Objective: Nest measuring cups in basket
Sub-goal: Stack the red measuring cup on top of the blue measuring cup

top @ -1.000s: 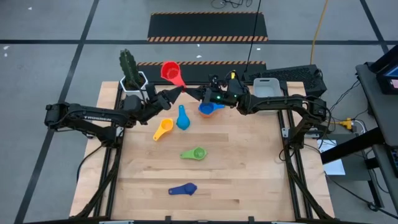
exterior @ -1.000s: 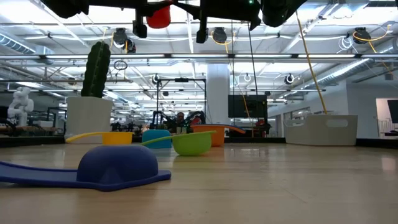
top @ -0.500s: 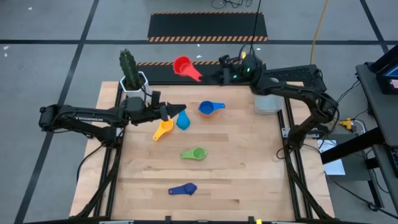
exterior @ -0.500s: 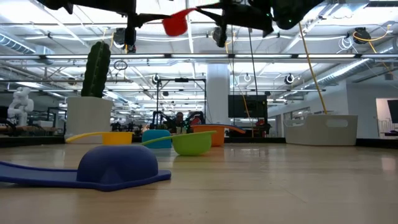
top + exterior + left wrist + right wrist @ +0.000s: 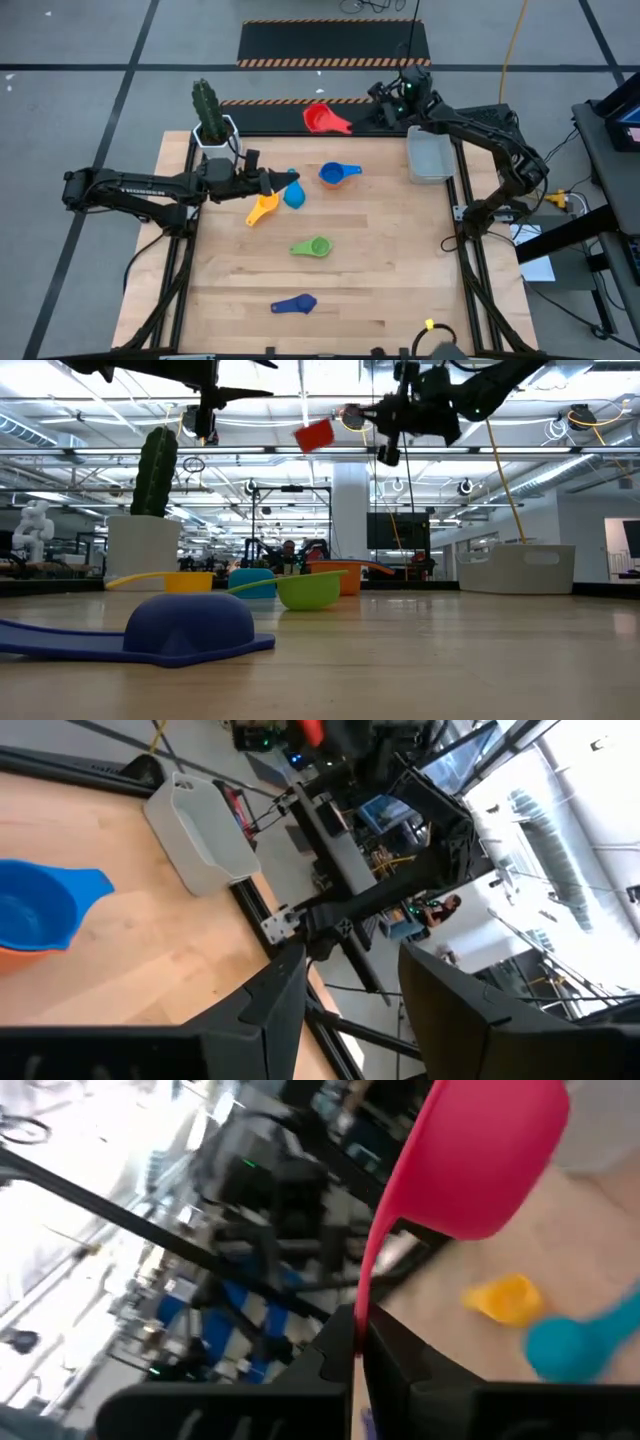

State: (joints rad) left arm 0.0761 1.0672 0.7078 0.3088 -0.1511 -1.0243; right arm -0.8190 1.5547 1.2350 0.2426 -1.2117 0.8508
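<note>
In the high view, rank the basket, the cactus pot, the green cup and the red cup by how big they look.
1. Basket, largest.
2. Cactus pot, plant included.
3. Red cup looks bigger than green cup. The red one is held up by its handle in the right gripper, nearer the camera.

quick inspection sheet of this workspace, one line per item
surface: wooden table, mostly bare.
job's things: red cup held aloft by its handle; yellow cup, light blue cup, blue cup stacked on an orange one, green cup and dark blue cup on the table; basket at the right edge.
clutter: cactus pot at the back left corner.
grippers: right gripper shut on red cup; left gripper open above the light blue cup.
cables: yellow cable on the floor.
surroundings: hazard-striped mat behind the table.
</note>
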